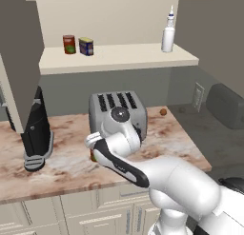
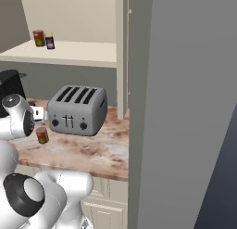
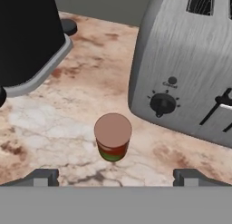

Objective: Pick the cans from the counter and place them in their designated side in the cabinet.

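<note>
Marbled counter (image 3: 54, 123) w/ red-brown can (image 3: 113, 137) upright by toaster (image 3: 190, 64), hand (image 3: 116, 177) open wide above it.

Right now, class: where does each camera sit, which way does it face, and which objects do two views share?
Left base view: behind the arm's left, facing the counter and cabinet shelf; white arm at lower right.
Right base view: behind its right, facing the toaster; arm at lower left.
Hand view: looks down past the open claw at a can.
Shared: toaster, can, counter.
</note>
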Controlling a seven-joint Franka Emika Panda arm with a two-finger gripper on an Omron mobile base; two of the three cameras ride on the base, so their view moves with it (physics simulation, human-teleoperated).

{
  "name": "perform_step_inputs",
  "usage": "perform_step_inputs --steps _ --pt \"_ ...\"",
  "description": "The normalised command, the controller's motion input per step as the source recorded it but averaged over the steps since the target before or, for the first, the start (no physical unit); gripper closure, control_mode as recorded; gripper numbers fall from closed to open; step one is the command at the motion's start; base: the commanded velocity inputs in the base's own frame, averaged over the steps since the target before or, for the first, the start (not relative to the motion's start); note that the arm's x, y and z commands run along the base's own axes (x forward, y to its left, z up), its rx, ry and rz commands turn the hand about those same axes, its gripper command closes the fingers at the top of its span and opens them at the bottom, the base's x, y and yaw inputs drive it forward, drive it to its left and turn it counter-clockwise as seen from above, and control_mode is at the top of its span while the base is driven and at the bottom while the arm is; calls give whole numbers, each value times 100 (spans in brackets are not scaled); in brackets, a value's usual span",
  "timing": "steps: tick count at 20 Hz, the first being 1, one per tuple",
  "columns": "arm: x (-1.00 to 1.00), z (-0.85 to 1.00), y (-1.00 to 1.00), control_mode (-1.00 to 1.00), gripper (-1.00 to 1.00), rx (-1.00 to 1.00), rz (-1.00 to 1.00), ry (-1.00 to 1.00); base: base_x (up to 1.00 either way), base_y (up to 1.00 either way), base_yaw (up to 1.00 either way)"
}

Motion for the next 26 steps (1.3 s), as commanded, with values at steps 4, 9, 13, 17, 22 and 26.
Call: perform_step_inputs --steps 4,9,13,17,22,26 --pt "12 -8 5 -100 -100 0 0 0 0 0 0" --pt "12 -8 4 -100 -100 0 0 2 0 0 0" --pt "12 -10 6 -100 -100 0 0 4 0 0 0" --pt "9 -12 6 -100 -100 0 0 2 0 0 0" --pt "5 -18 5 -100 -100 0 0 0 0 0 0" --pt "2 -24 4 -100 -100 0 0 0 0 0 0"
